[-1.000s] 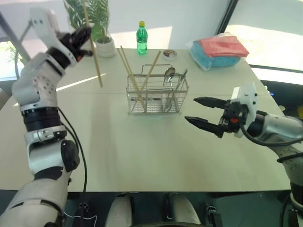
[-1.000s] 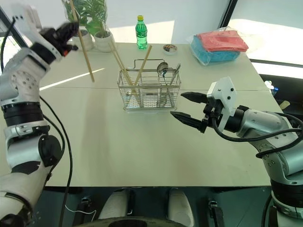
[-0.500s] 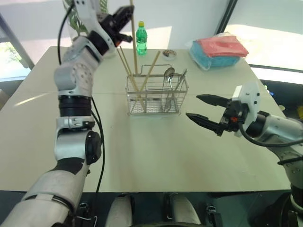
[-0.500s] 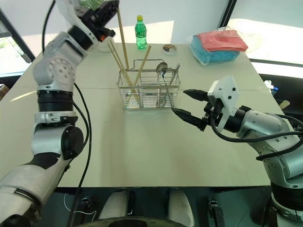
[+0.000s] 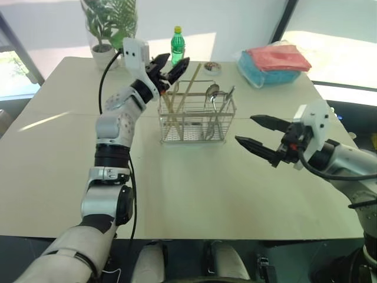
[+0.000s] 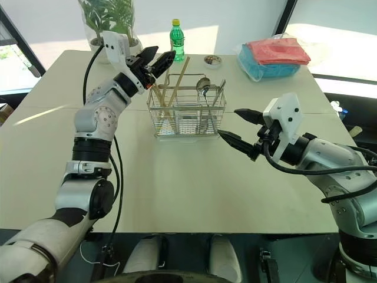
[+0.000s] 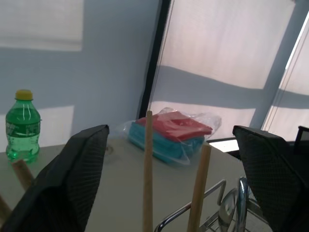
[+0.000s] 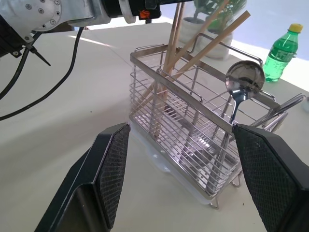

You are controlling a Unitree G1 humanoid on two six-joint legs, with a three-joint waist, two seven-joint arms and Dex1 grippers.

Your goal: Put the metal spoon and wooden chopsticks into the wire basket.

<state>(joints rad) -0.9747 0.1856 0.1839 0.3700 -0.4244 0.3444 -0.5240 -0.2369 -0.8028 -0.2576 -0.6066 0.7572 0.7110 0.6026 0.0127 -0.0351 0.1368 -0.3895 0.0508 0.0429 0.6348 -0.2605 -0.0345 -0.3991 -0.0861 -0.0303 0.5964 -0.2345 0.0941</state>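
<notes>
**Chopsticks and spoon standing in the basket, both jaws apart**

A potted plant (image 5: 109, 26) is standing at the far left corner of the tabletop (image 5: 177, 183). Just to its right, the left gripper (image 5: 171, 63) is hovering above the left end of the wire basket (image 5: 196, 121), its jaws standing apart and clamping nothing. In the left wrist view its two black fingers (image 7: 58, 183) are flanking the upper ends of the wooden chopsticks (image 7: 147, 169) without touching them.

The chopsticks are sitting in the left part of the basket, leaning at different angles and sticking out well above its rim. Whether they are sharing a single compartment is hard to tell. The basket is resting upright on the tabletop near its middle. In the right part of the basket the metal spoon (image 8: 241, 84) is standing bowl up, with its handle running down inside the bars. Another slim metal utensil (image 5: 227, 97) is leaning just beside it, towards the basket's right end.

Behind the basket a green bottle (image 5: 177, 45) is standing near the far edge, and a small round dish (image 5: 212, 68) is lying just to its right.

Further right, a clear bag of blue and red cloths (image 5: 272, 63) is lying at the far right corner. In front of it, the right gripper (image 5: 259, 134) is hanging above the tabletop, near the basket's right end, its jaws spread apart and empty, pointing towards the basket.
</notes>
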